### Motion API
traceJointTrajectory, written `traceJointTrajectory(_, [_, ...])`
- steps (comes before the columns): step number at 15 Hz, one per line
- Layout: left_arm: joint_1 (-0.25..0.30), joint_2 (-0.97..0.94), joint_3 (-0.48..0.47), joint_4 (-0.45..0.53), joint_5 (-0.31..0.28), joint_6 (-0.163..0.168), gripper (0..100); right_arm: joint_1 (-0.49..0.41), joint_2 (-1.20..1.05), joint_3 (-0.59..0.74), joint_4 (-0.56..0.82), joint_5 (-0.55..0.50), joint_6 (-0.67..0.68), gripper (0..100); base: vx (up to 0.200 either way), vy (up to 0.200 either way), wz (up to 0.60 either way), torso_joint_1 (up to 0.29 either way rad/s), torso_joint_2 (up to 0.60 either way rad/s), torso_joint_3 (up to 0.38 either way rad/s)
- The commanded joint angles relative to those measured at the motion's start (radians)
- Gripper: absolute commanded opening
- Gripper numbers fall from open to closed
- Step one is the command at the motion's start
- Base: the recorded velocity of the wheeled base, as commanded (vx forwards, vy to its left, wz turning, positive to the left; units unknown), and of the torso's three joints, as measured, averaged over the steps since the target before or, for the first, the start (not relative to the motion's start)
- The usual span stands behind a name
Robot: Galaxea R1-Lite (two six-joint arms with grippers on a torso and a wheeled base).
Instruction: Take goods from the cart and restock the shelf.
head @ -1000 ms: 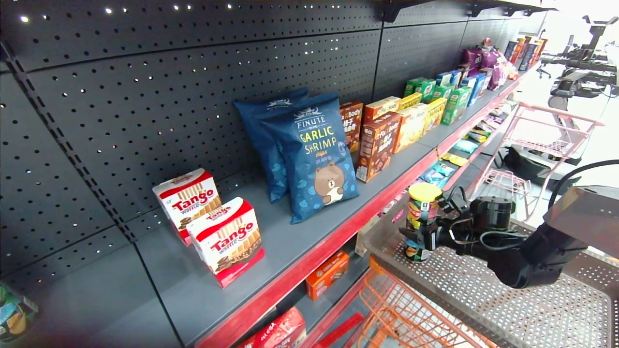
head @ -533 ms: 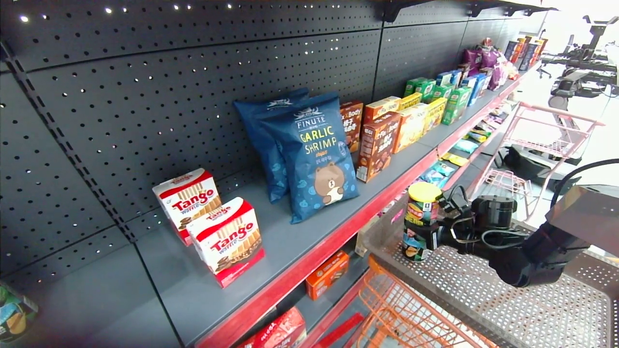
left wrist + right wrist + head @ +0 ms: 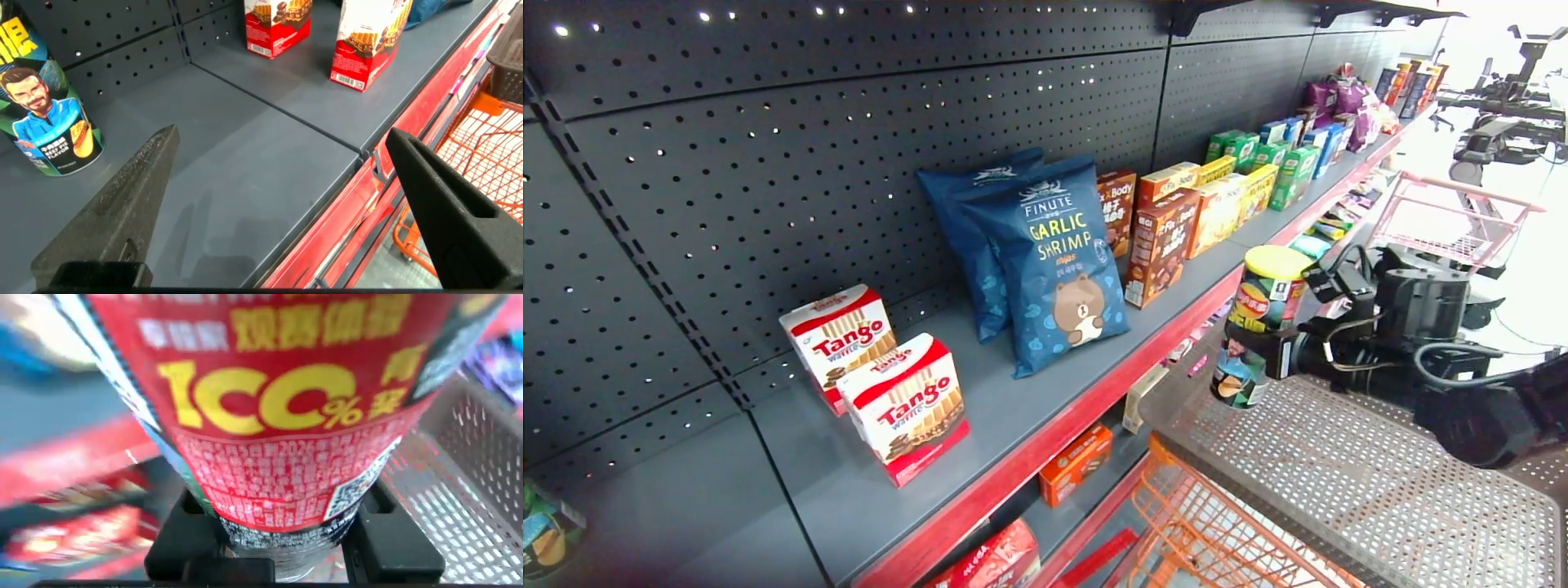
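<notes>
The right pincer point(image 3: 1262, 349) is clamped on the lower half of a tall round can point(image 3: 1264, 304) with a yellow plastic lid and a glossy printed wrap. The can is held upright in the air, above the corner of the cart's tray point(image 3: 1339, 506) and just beside the red front edge of the shelf point(image 3: 1013, 408). The tray is brown-grey plastic punched with small holes. Below it is an orange wire basket point(image 3: 1217, 539).

The left pincer point(image 3: 282, 140) hangs over a bare stretch of the shelf with its two dark, wedge-shaped fingers point(image 3: 122, 212) spread apart and nothing between them. One more printed can point(image 3: 49, 114) stands upright on the shelf near it.

The shelf board is smooth dark grey metal, backed by a black pegboard wall point(image 3: 809, 163). On it stand two red and white wafer boxes point(image 3: 907, 404) and two soft blue crisp bags point(image 3: 1058, 261), then a row of small cardboard boxes point(image 3: 1176, 220). A pink wire cart point(image 3: 1454, 220) stands in the bright aisle beyond.
</notes>
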State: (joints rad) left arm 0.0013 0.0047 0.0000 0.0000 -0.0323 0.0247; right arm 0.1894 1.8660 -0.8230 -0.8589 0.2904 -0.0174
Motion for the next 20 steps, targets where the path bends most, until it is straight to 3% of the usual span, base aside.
traceJointTrajectory(1, [0.000,0.000,0.000,0.000,0.000,0.000,100,0.094,-0.323,0.183,0.006,-0.010,0.063,0,0.000,0.000,0.00,0.000,0.00,0.000])
traceJointTrajectory(5, [0.000,0.001,0.000,0.000,0.000,0.000,100,0.162,-0.602,0.392,0.032,-0.020,0.086,0,0.000,0.000,0.00,0.000,0.00,0.000])
traceJointTrajectory(8, [0.000,0.001,0.000,0.000,0.000,0.000,100,0.142,-0.950,0.509,0.308,-0.091,0.083,0,0.000,0.000,0.00,0.000,0.00,0.000])
traceJointTrajectory(11, [0.000,0.001,0.000,0.000,0.000,0.000,100,0.085,-1.189,0.501,0.594,-0.112,0.076,0,0.000,0.000,0.00,0.000,0.00,0.000])
traceJointTrajectory(13, [0.000,0.000,0.000,0.000,0.000,0.000,100,0.044,-1.277,0.493,0.696,-0.125,0.074,0,0.000,0.000,0.00,0.000,0.00,0.000])
traceJointTrajectory(18, [0.000,0.000,0.000,0.000,0.000,0.000,100,-0.010,-1.312,0.522,0.727,-0.186,0.070,0,0.000,0.000,0.00,0.000,0.00,0.000])
traceJointTrajectory(20, [0.000,0.000,0.000,0.000,0.000,0.000,100,-0.010,-1.318,0.545,0.741,-0.212,-0.001,0,0.000,0.000,0.00,0.000,0.00,0.000])
